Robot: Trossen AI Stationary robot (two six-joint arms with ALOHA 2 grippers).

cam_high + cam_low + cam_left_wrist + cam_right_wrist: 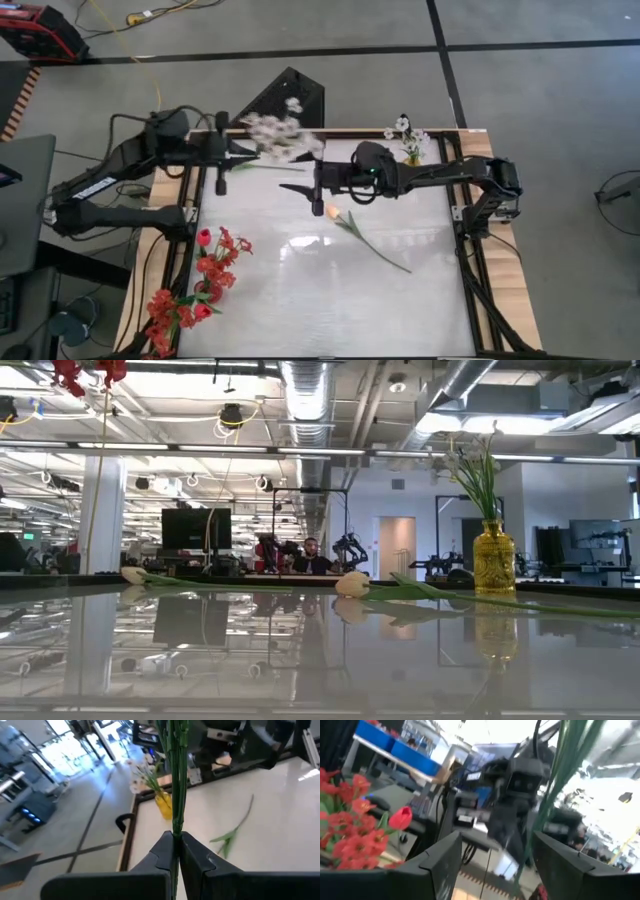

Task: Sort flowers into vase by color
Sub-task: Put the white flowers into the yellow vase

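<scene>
High view: I've got left fingers [176, 851] clamped on the white spray [278, 135] stems for carrying; right fingers [312, 192] partly open over the peach tulip [333, 211].

A glossy white counter [330, 300] with wooden edges. A peach tulip [332, 211] lies near its middle. Red flowers [195, 285] lie at one edge, and a yellow vase [411, 155] of white blossoms stands at a far corner.
</scene>
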